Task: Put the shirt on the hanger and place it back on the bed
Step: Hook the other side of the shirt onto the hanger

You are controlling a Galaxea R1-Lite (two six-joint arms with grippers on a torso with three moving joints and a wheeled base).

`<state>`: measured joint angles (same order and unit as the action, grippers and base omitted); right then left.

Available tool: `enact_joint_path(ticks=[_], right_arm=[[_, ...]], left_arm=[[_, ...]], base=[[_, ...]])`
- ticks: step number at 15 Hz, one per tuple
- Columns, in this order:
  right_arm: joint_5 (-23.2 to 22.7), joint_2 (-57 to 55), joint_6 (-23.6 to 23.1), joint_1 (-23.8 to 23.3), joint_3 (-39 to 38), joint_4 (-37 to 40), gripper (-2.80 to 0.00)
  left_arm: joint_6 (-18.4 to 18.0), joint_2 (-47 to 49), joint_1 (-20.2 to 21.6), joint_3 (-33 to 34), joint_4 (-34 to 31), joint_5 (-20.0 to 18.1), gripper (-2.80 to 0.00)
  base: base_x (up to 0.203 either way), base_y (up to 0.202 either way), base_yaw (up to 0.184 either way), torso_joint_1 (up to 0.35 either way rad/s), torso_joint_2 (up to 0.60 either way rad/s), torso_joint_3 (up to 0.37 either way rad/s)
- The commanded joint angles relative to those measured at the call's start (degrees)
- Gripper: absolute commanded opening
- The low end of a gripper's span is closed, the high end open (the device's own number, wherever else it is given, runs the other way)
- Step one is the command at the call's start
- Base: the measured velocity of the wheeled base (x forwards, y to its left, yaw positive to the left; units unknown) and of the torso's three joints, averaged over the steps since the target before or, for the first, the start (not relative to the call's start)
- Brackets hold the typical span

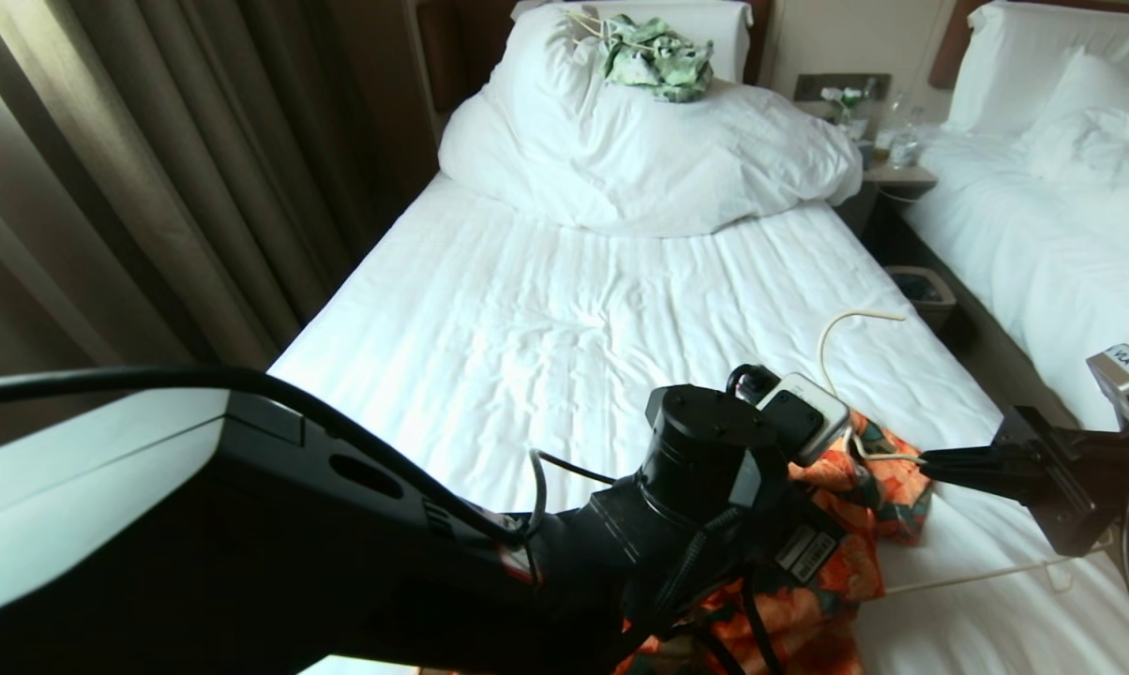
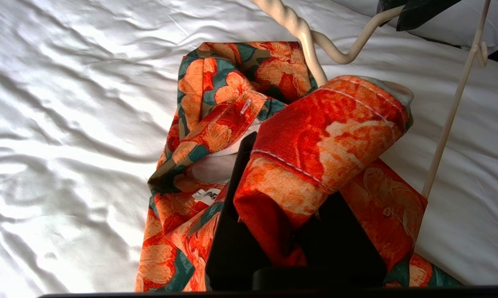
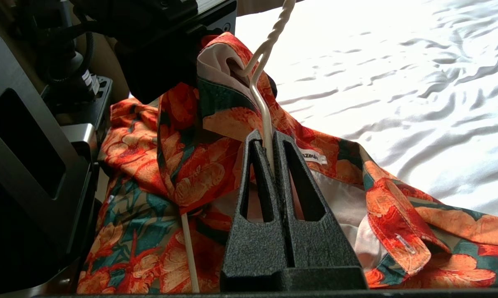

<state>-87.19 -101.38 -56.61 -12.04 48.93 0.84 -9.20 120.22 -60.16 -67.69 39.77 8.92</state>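
- The shirt (image 1: 855, 525) is lying crumpled near the foot of the bed (image 1: 564, 319), its orange flowers and dark green leaves showing, the pale lining and white neck label turned up. I am pinching a raised fold of its fabric.
- The hanger (image 1: 850, 375), a cream wire one with a twisted neck, is standing partly inside the shirt's collar, its hook rising above the shirt. I am clamping its wire.
- The bed is carrying the shirt on its wrinkled white sheet, the duvet bunched at its head.
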Motion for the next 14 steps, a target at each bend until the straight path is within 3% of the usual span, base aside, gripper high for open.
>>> enact_joint_path(ticks=[1, 3, 4, 8, 11, 14], right_arm=[[-0.48, -0.15, -0.25, 0.0, -0.63, -1.93, -2.8], [-0.48, -0.44, 0.34, 0.0, -3.07, -5.69, -2.8], [-0.48, -0.45, 0.54, 0.0, -3.56, -6.1, 0.0], [-0.48, 2.56, 0.54, -1.79, -4.48, -3.33, 0.0], [-0.48, 9.46, 0.47, -5.45, -4.03, 6.85, 0.0], [0.48, 17.68, 0.47, -12.28, -3.74, 17.79, 0.0]], left_arm=[[-0.02, -0.6, 0.04, -0.07, 0.31, 0.22, -2.8], [-0.02, -0.94, 0.04, -0.07, 0.24, 0.22, -2.8], [-0.02, -0.8, 0.04, -0.07, 0.25, 0.23, -2.8], [-0.02, -2.22, -0.03, 0.02, 0.2, 0.31, -2.8], [0.14, -3.97, -0.17, 0.11, 0.05, 1.43, -2.8], [0.24, -5.83, -1.22, 1.28, 0.07, 2.27, -2.8]], base=[[0.0, 0.0, 0.0, 0.0, 0.0, 0.0], [0.0, 0.0, 0.0, 0.0, 0.0, 0.0], [0.0, 0.0, 0.0, 0.0, 0.0, 0.0], [0.0, 0.0, 0.0, 0.0, 0.0, 0.0], [0.0, 0.0, 0.0, 0.0, 0.0, 0.0], [0.0, 0.0, 0.0, 0.0, 0.0, 0.0]])
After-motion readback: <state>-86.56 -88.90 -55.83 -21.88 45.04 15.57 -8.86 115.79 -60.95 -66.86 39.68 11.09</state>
